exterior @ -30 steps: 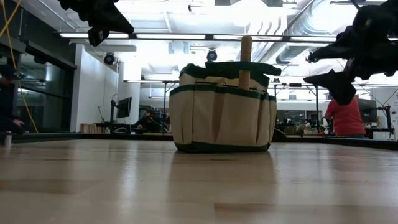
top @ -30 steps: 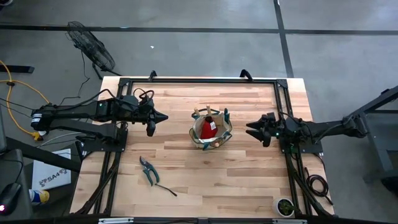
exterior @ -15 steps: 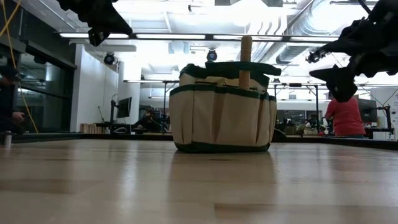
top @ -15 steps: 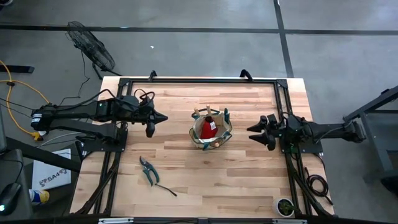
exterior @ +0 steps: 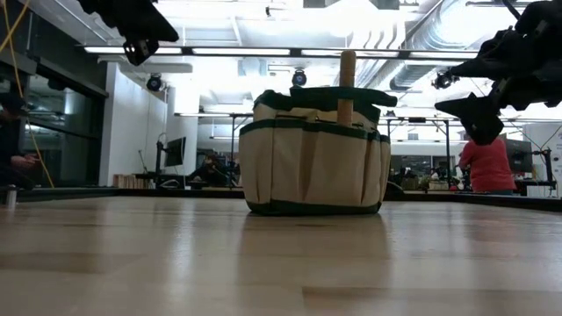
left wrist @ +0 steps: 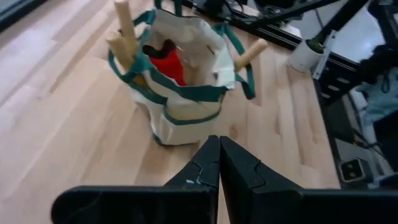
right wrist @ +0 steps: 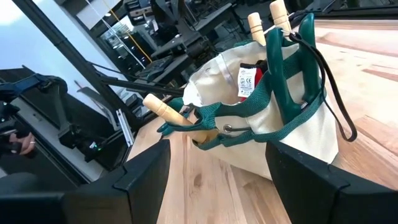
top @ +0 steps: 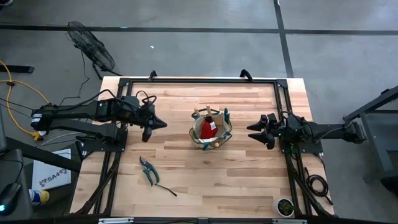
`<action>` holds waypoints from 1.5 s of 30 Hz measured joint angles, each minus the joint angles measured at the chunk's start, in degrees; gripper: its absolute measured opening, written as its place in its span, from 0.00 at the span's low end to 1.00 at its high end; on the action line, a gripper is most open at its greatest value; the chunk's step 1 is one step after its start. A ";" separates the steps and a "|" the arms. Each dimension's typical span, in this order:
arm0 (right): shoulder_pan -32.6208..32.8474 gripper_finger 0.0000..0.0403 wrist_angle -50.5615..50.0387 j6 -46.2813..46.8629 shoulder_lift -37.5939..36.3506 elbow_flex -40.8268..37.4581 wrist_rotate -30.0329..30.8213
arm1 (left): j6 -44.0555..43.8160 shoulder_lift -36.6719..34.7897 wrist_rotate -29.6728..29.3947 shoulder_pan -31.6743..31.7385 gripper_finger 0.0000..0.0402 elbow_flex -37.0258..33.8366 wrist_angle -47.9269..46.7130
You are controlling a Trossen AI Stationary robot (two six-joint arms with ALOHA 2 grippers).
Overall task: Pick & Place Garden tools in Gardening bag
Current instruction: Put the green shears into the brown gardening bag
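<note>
The pale wood-plank worktop (top: 186,180) stands on a grey concrete floor (top: 186,50) crossed by dark lines, with a floor fan (top: 90,46) beyond its far left corner. Behind it, bright ceiling strip lights (exterior: 219,51) and ducts (exterior: 421,35) hang over a workshop with desks, where a person in red (exterior: 488,165) stands.

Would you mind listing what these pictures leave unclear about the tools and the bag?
- Metal ends of the wooden-handled tools: every view, hidden inside the gardening bag.
- Red item in the bag: left wrist view, partly covered by the rim; its shape is unclear.
- Pruning shears: high view only, too small for detail.
- Thin dark item beside them: too small to identify.
</note>
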 joint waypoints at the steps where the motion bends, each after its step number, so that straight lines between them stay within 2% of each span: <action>1: 0.00 0.64 0.00 0.00 0.00 0.00 0.00 | -0.01 0.03 0.54 0.00 0.01 0.00 0.00; 8: 0.00 0.64 0.13 0.00 0.00 -0.02 -0.04 | 0.20 2.92 8.15 -0.31 0.01 0.02 0.13; 13: 0.00 0.64 0.15 -0.02 0.00 -0.04 -0.07 | 0.21 7.61 10.32 -5.62 0.01 0.02 0.28; 22: 0.00 0.64 0.17 -0.02 0.00 -0.04 -0.07 | -7.24 14.46 4.24 -20.88 0.01 0.02 0.13; 28: 0.00 0.64 0.17 -0.02 0.00 -0.04 -0.07 | -7.60 18.96 3.70 -29.47 0.01 0.02 0.57; 36: 0.00 0.64 0.22 -0.02 0.00 -0.04 -0.07 | -13.97 25.19 -0.44 -36.66 0.02 0.02 10.33; 40: 0.01 0.64 0.22 -0.02 0.00 -0.04 -0.04 | -15.00 28.48 -0.36 -39.49 0.10 0.85 11.13; 45: 0.02 0.64 0.22 -0.02 0.00 -0.04 -0.04 | -15.02 32.10 -0.05 -41.42 0.28 2.61 11.24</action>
